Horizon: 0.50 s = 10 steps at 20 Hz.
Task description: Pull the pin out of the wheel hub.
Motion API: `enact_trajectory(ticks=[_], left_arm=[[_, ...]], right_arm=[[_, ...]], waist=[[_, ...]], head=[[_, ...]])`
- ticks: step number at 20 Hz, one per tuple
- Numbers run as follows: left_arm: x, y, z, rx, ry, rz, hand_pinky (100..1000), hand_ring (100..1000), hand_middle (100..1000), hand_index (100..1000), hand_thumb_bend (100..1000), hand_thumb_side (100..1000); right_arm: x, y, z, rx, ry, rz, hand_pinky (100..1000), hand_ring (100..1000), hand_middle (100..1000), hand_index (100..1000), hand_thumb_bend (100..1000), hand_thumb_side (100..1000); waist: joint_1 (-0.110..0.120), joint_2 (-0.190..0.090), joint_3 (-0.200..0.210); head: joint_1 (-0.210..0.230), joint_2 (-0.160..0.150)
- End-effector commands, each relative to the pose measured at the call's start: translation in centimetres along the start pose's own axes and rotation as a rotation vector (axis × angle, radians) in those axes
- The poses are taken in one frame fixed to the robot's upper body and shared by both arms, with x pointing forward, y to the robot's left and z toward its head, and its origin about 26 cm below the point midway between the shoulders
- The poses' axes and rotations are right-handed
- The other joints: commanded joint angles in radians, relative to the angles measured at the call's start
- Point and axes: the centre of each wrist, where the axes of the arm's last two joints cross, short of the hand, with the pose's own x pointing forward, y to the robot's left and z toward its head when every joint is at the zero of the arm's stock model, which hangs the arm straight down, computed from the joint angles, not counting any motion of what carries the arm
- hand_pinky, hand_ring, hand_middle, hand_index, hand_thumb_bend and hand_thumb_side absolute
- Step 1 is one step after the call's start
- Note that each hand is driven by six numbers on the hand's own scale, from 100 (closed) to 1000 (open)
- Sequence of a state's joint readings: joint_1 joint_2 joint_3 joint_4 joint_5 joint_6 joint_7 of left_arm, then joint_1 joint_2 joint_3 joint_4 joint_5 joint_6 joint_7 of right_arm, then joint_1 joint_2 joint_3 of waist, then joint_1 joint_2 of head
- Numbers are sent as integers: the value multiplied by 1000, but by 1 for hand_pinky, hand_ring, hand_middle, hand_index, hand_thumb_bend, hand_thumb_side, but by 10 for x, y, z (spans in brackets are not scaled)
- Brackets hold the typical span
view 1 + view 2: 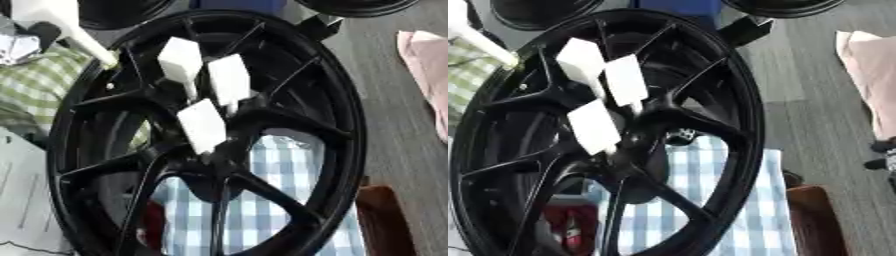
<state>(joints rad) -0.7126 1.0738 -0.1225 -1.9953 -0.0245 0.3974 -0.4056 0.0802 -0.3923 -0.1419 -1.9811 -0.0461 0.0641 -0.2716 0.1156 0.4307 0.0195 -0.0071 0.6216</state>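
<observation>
Three white pins (203,125) stick out of the black wheel hub (210,165), pointing toward the camera; one hand shows at the upper left, but the fingers' state cannot be told.

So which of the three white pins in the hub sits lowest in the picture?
The lowest white pin, standing alone below the other two, which sit side by side higher on the black wheel hub. A robot hand shows at the upper left in both views.
</observation>
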Motion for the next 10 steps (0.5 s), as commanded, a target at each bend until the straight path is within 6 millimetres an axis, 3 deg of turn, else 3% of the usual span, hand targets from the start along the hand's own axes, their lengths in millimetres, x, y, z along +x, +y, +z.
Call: enact_trajectory(ticks=[1, 3, 4, 5, 10], left_arm=[[3, 14, 6, 32, 11, -40, 576, 183, 108, 362, 100, 146], [3, 14, 6, 32, 11, -40, 576, 183, 108, 362, 100, 146], [0, 14, 6, 39, 23, -35, 599, 195, 128, 357, 100, 239], [-6, 13, 7, 56, 53, -23, 600, 198, 132, 359, 100, 242], [-62, 3, 13, 182, 305, 89, 608, 209, 146, 367, 100, 254]], right_arm=[[7, -5, -2, -4, -28, 21, 804, 570, 686, 613, 100, 717], [7, -5, -2, -4, -28, 21, 804, 570, 686, 613, 100, 717], [6, -6, -1, -15, -25, 20, 803, 570, 686, 612, 100, 715], [4, -8, 0, -40, -19, 19, 803, 570, 686, 612, 100, 715], [-1, -15, 6, -118, -4, 36, 803, 570, 686, 612, 100, 716]], waist=[[2, -146, 0], [2, -146, 0], [-3, -143, 6], [-13, -140, 20], [-35, -134, 114]], head=[[-1, -11], [-1, -11], [-27, -13], [-51, -15], [-122, -21]])
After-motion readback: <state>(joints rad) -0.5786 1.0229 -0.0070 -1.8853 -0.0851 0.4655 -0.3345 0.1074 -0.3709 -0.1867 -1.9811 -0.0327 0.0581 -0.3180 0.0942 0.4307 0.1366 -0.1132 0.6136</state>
